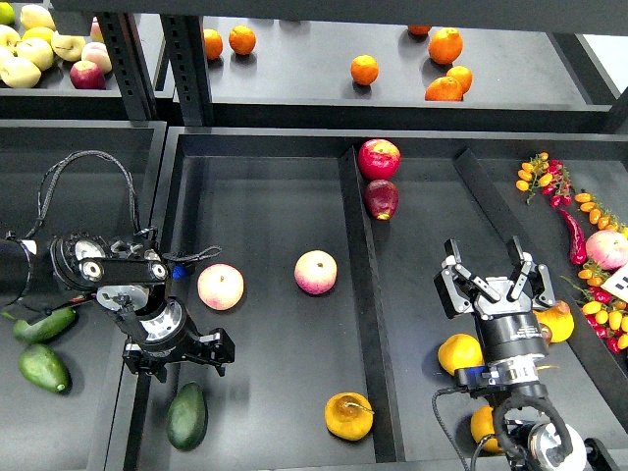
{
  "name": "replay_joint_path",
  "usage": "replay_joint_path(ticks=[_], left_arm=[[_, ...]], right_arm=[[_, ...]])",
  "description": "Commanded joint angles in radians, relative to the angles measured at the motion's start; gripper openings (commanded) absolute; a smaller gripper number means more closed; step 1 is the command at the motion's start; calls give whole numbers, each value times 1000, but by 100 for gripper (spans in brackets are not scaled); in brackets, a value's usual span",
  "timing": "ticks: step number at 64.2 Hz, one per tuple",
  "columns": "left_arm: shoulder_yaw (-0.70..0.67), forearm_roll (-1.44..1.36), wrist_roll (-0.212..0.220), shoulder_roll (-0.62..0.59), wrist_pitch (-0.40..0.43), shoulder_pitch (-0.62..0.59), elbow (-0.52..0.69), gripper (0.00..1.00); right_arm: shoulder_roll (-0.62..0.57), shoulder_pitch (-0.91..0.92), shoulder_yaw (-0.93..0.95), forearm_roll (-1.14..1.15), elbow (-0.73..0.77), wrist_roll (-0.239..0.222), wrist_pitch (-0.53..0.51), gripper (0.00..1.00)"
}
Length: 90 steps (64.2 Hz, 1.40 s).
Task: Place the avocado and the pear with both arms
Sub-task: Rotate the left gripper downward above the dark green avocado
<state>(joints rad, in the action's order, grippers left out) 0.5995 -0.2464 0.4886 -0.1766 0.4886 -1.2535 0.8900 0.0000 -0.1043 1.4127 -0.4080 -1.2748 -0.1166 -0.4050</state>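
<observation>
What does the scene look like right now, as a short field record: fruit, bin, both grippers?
avocado: dark green avocado, lying in middle bin, front left
pear: golden-yellow pear, same bin, front right, apart from avocado
peaches: two peaches mid-bin
left gripper: left gripper above avocado, holding nothing; open or shut unclear
right gripper: right gripper open, empty, over right bin
</observation>
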Motion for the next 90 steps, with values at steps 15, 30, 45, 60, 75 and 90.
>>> replay_joint_path(ticks=[15,30,45,60,75,90], left_arm=[[26,1,0,0,0,23,-20,99],[37,4,0,2,0,36,-22,99],[34,10,0,17,0,62,-37,99],[23,10,0,45,0,91,-74,99],[20,12,0,60,0,102,-80,99],[17,12,0,72,0,106,-80,99]], right_arm=[[0,0,-8,0,-5,0,0,100],[0,0,-9,0,-5,0,0,100],[0,0,-12,0,-5,0,0,100],[0,0,-12,2,-5,0,0,100],[0,0,-15,2,-3,0,0,100],[0,0,-15,0,-3,0,0,100]])
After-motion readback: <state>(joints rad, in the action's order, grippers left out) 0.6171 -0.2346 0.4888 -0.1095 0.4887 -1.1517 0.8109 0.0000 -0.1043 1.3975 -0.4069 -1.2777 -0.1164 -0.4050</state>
